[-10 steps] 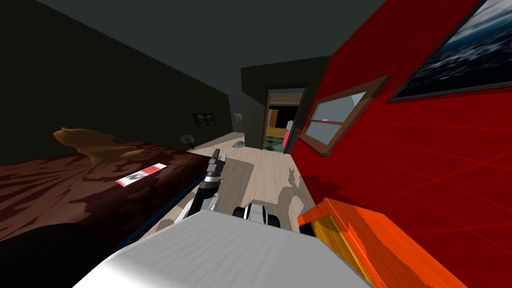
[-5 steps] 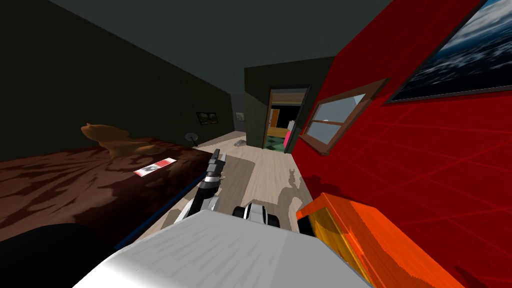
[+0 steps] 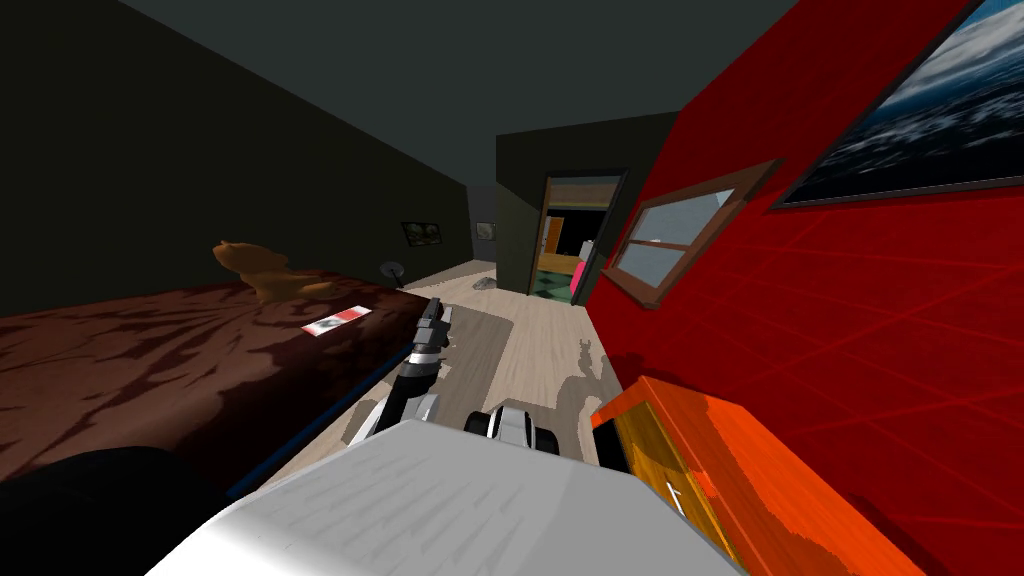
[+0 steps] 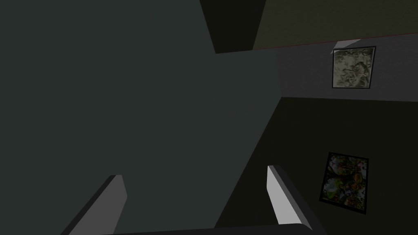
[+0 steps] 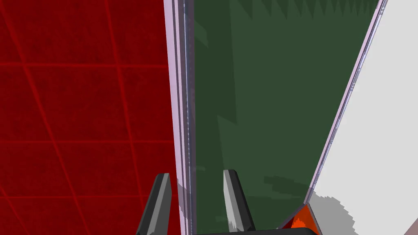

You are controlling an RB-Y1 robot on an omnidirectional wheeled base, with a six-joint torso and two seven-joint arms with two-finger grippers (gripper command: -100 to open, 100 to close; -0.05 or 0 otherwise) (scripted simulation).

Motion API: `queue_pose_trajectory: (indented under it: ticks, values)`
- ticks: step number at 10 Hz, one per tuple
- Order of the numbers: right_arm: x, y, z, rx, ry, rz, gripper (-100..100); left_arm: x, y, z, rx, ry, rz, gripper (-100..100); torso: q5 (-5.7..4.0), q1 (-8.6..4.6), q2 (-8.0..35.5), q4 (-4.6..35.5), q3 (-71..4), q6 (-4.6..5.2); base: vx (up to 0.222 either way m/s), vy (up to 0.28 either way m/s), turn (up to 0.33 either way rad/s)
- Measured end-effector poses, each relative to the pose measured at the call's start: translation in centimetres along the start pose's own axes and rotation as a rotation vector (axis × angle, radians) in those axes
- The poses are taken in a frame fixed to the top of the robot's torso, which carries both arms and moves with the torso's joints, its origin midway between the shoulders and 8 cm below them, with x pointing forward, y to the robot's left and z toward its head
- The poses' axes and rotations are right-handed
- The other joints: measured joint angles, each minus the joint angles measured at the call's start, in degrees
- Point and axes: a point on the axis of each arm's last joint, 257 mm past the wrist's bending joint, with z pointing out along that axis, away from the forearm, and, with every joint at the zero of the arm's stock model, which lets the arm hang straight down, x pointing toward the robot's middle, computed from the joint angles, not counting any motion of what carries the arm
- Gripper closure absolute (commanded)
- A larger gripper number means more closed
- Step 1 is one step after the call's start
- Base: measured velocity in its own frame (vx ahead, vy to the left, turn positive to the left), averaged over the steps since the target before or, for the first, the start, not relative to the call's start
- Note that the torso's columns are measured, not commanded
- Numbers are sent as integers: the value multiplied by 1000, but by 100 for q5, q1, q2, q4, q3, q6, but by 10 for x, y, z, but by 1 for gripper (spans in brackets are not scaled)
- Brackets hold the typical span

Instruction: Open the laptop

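Right end effector (image 5: pixel 196 174): fingers apart, holding nothing, by the raised lid edge of the laptop (image 5: pixel 253 102), above the orange tabletop (image 3: pixel 760 465). Left end effector (image 4: pixel 195 172): spread wide, empty, left of tabletop. Red wall (image 3: pixel 850 330) behind tabletop; bed (image 3: pixel 150 370) further left. Since a second ago: my own viewpoint shifted only.

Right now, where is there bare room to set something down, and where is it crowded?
Free: the brown bed cover nearer than the red-and-white card, and the grey rug beside it. Crowded: the orange cabinet by the red wall, where the right gripper is open and empty by the laptop lid.
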Motion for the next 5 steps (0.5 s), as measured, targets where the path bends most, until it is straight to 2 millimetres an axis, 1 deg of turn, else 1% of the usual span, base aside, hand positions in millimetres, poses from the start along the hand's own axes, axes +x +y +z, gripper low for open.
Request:
queue_pose_trajectory:
  ticks: [1, 2, 3, 5]
  values:
    - [-12, 1, -2, 12, -2, 11, 100, 0, 0, 0, 0, 0, 0, 0, -1, -3, -30, -8, -19, -1, -130, -2, 63]
    - [-21, 6, -6, 26, 3, -1, 100, 0, 0, 0, 0, 0, 0, 0, -8, 2, -21, -7, -13, -11, -124, 11, 47]
    - [-32, 6, -10, 44, 10, -4, 100, 0, 0, 0, 0, 0, 0, 0, -2, 10, -28, -8, -17, -13, -76, 14, -13]
    - [-54, 9, -17, 67, 17, 0, 100, 0, 0, 0, 0, 0, 0, 0, -1, 18, -32, -12, -23, -23, -145, 17, 56]
